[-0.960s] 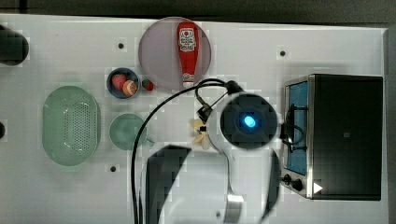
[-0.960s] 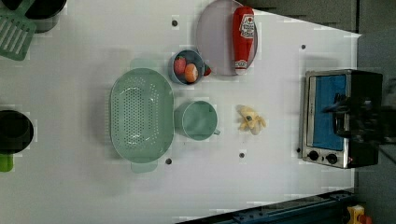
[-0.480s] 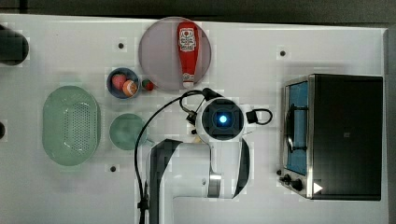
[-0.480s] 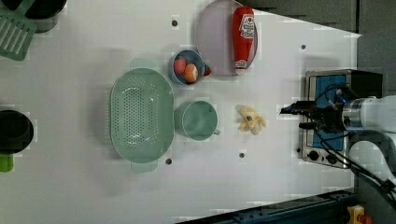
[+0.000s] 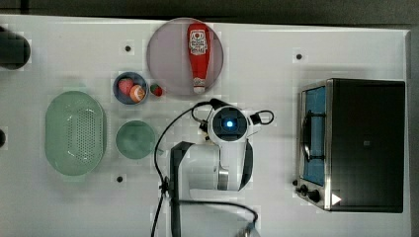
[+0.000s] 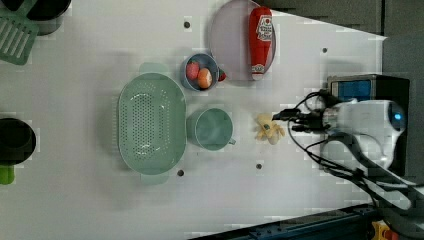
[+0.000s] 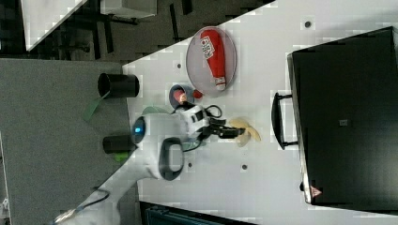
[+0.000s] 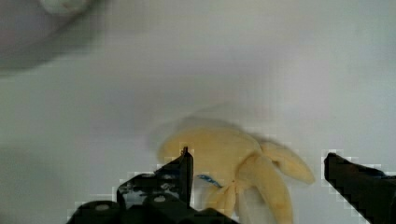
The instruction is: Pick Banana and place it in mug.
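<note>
In the top view, the arm's wrist covers the spot beside the mug (image 5: pixel 135 139), on the top view's right; half a second ago it was seen further to the top view's right, nearer the toaster oven (image 5: pixel 363 143).

In the left view, the end effector (image 6: pixel 286 121) is held just at the banana (image 6: pixel 269 129), which lies on the counter (image 6: pixel 75 200) near the mug (image 6: pixel 212 129); half a second ago it was shown well apart from the fruit, by the oven.

In the right view, the fingers are seen over the banana (image 7: pixel 245 131).

In the wrist view, the jaws are spread wide with the banana (image 8: pixel 233 161) between them. The descent should probably be finished with the fruit centred before closing, since the peeled flaps could be pinched alone.
</note>
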Action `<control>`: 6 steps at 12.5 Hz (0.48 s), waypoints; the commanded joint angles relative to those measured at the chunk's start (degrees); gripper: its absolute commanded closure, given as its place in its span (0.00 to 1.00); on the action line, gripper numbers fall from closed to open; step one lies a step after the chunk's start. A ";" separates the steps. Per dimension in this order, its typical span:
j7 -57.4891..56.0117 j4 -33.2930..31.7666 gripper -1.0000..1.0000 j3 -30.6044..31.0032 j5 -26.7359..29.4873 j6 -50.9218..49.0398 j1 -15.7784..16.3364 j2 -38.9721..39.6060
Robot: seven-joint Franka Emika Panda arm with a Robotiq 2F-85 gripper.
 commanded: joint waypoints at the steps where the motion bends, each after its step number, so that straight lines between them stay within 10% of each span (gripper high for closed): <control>1: -2.86 -1.07 0.00 1.85 0.56 3.45 -0.04 1.74; 4: -2.71 -1.15 0.00 1.93 0.58 4.44 -0.12 4.05; 6: -2.71 -1.14 0.34 1.95 0.58 7.39 -0.12 4.34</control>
